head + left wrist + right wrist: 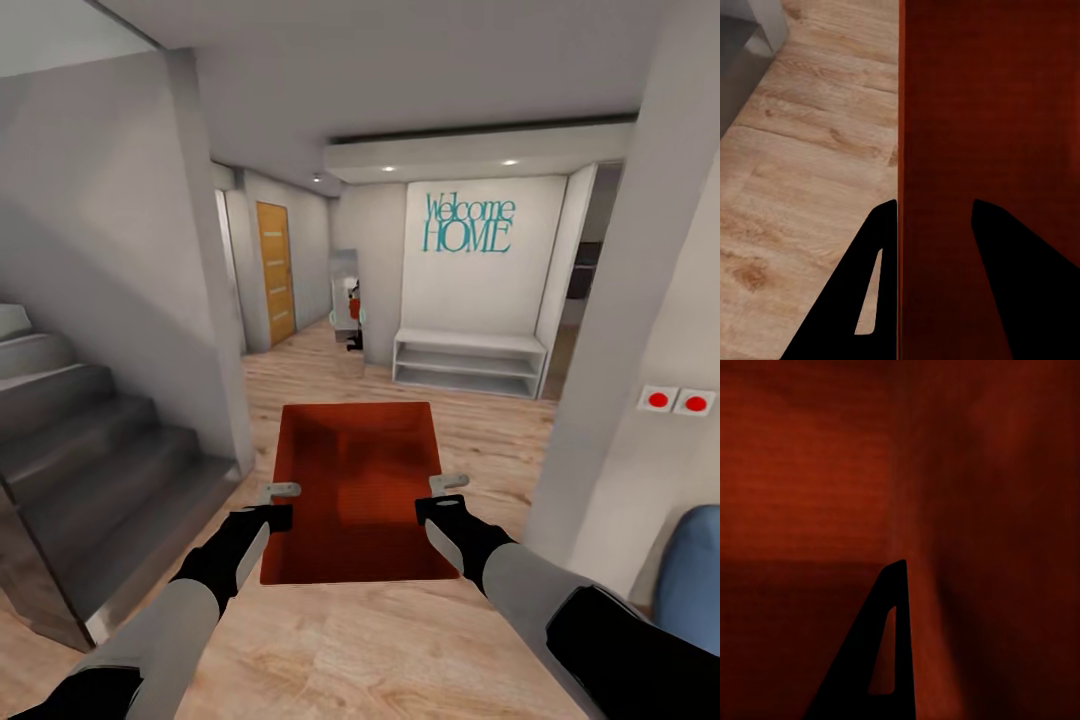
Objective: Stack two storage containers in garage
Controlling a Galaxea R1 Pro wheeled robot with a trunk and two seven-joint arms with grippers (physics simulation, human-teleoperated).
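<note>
Head view: one orange-red storage container (358,490), lidless, open side up, carried in front of the trunk above light wood-plank flooring (400,650). Left hand (283,491) at the container's left wall, about midway along it; right hand (448,483) at the right wall, opposite. Both grey-and-black forearms reach forward from the lower corners. Surroundings: grey staircase (90,450) at left; hallway ahead with a wood-panelled door (275,272), a tall mirror (346,310), a white low shelf unit (468,363) and teal "Welcome HOME" lettering (468,223) on the wall above it; two red buttons (676,401) on a pillar at right; a blue rounded object (692,575) at the lower right edge, kind not discernible. Left wrist view: left hand (934,217) with two dark fingers (851,300) straddling the container's wall (982,112), one finger outside over the wood flooring (802,165), the other on the inner side; inner finger standing clear of that wall. Right wrist view: one dark finger (874,660) against red container surface (810,472); the second finger not visible, so whether the right hand is clamped or merely pressed to the wall cannot be told.
</note>
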